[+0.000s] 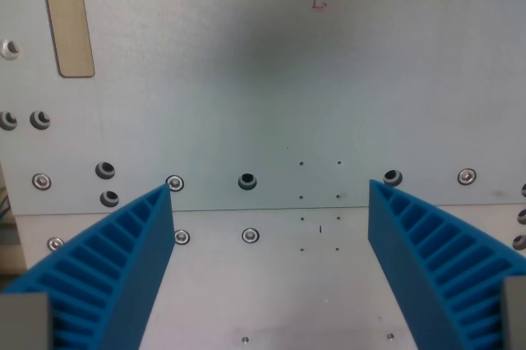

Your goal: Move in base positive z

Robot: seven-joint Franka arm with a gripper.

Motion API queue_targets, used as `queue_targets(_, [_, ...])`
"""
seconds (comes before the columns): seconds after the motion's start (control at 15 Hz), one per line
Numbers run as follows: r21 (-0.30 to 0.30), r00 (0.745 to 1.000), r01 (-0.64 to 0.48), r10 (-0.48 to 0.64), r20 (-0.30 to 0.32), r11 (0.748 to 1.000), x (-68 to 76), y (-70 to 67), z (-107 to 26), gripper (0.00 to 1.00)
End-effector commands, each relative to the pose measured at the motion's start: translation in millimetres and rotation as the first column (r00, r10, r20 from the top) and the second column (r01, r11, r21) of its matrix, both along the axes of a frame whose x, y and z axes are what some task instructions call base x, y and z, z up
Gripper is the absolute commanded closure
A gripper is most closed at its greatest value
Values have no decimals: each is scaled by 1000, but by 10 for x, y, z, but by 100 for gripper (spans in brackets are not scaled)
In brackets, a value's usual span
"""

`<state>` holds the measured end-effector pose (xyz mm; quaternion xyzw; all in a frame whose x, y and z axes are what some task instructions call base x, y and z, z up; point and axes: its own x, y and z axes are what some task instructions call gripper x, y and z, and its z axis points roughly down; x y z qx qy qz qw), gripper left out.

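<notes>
My gripper (269,194) is open, with nothing between its two blue ribbed fingers. One finger (123,260) rises from the wrist view's lower left, the other finger (427,251) from the lower right. Below them lies a pale grey metal plate (271,87) with screws and holes. The fingers hang above the plate; I cannot tell how far.
A seam (271,208) runs across the plate between two panels. Several bolt heads and dark holes (246,180) line it. A tan wooden slot-shaped strip (67,13) sits at the upper left. Faint red marks (320,3) show at the top right.
</notes>
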<state>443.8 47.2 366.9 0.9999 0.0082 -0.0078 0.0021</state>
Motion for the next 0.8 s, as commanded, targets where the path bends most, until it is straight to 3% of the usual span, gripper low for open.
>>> queue_targets(0.07, [0,1000,0,0,6,1000,-5,0,79,0])
queue_targets(0.8, [0,1000,0,0,6,1000,-4,-2,629,0])
